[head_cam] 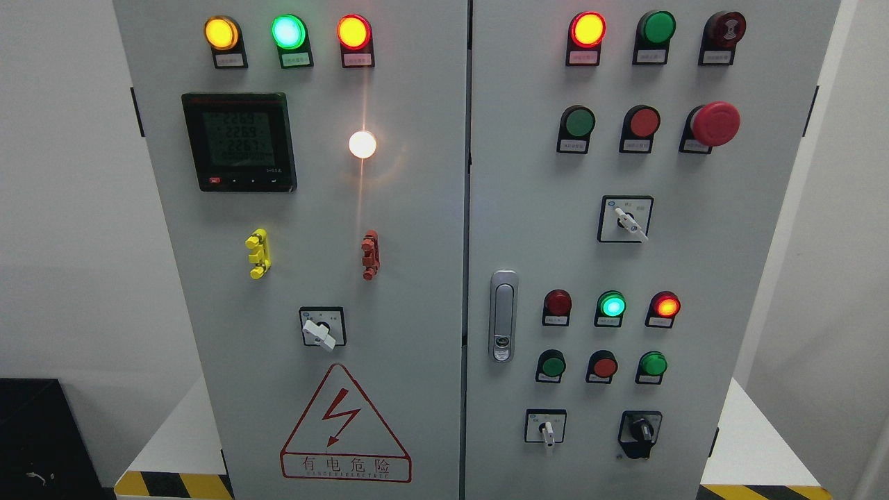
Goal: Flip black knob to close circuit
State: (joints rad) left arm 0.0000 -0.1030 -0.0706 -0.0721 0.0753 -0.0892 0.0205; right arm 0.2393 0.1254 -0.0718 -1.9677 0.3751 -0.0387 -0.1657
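Head view: black knob (640, 433) (lower right door) apparently points straight down.

The grey cabinet (417, 208) is cut off at the twelve o'clock edge just above its top row of lamps, and at six o'clock its base runs out of frame. The small labels (229, 60) under the lamps and buttons are too small to read — so are the marks around the black knob (640, 434) at five o'clock. The meter's (239, 142) digits are faint and blurred. The white lamp (362, 144) is washed out by glare. At seven o'clock a dark box (31, 437) is cropped by two edges. The striped floor tape (173, 485) is cut at the bottom.
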